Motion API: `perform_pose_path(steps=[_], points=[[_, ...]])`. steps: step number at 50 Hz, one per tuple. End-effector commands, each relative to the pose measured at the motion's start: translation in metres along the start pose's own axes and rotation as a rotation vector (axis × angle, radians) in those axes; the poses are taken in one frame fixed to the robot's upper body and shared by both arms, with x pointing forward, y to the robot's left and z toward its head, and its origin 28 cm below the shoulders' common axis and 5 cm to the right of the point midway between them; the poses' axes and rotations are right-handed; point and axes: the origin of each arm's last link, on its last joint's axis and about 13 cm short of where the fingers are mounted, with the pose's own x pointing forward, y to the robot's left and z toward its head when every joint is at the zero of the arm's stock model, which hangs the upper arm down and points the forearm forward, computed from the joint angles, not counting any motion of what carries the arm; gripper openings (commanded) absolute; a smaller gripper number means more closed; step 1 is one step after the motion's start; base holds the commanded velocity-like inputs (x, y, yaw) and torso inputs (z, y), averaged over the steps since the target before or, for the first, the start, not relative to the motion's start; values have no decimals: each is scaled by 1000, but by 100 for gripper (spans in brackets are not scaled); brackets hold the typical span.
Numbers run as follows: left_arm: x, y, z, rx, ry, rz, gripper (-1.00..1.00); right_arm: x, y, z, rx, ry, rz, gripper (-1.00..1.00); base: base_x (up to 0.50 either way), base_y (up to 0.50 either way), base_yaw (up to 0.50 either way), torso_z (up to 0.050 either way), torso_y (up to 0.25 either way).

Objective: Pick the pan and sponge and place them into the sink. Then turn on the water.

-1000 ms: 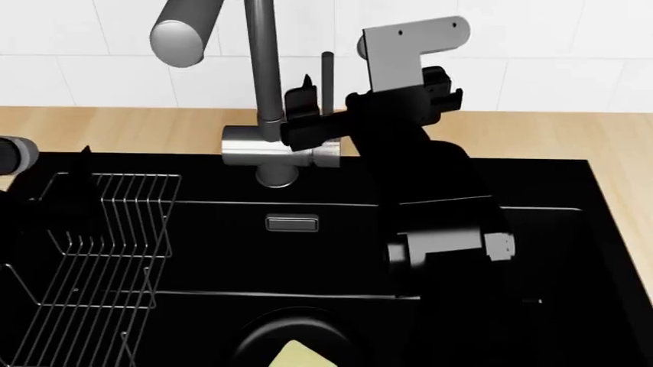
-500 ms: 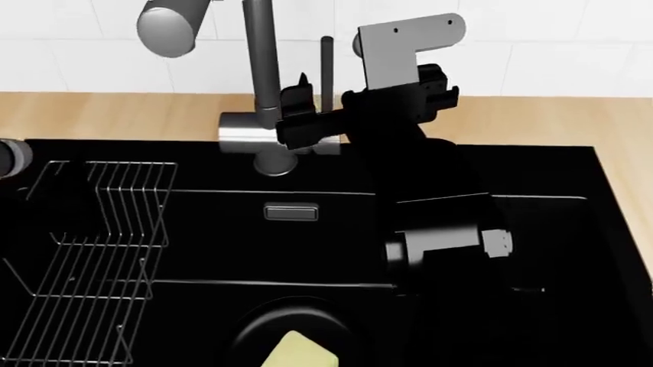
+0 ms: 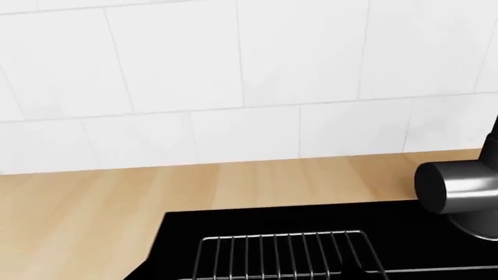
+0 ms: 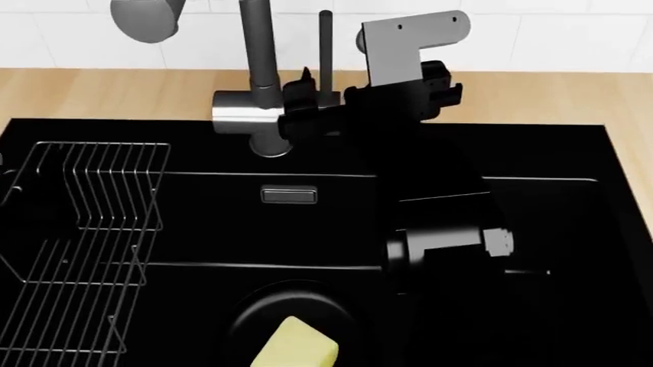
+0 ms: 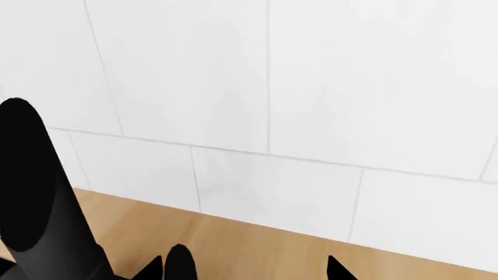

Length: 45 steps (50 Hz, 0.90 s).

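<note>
Sink [image 4: 571,222]: we see the black basin sunk into the wooden tabletop [image 4: 92,92]; its near part runs off the head view.
Pan [image 4: 245,325]: inside the sink, well in front of the faucet [image 4: 257,69]; black on black, so we make out only its rounded rim, and its handle we cannot find.
Sponge [image 4: 296,344]: pale yellow block lying in the pan, its near end cut off by the frame edge.
Wire rack [image 4: 87,229]: in the sink, off to the faucet's left.
Right claw [image 4: 306,107]: just beside the faucet's base and upright lever [image 4: 326,53]; dark against dark, so we cannot tell how far it is parted or whether it touches the lever. In the wrist view only two black tips [image 5: 179,262] show.
Left claw: at the head view's left edge, over the wire rack.
Water: we see no stream below the spout.
</note>
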Motion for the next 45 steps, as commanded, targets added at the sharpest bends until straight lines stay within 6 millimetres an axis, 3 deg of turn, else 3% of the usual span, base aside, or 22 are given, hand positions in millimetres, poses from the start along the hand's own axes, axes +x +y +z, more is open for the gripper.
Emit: perform_pose_path(steps=[1,6,23,45], points=[[6,-11,1,-1,-1,4,100,1,-1,5,5,-18,-19,100,0,0,0,0,0],[10,-20,0,-3,0,1,100,0,-2,4,6,-10,-32,100,0,0,0,0,0],[7,-14,0,-6,2,8,100,0,-7,8,26,-19,-67,100,0,0,0,0,0],[7,-15,-1,-5,3,10,100,-4,-13,-5,73,0,-112,100,0,0,0,0,0]])
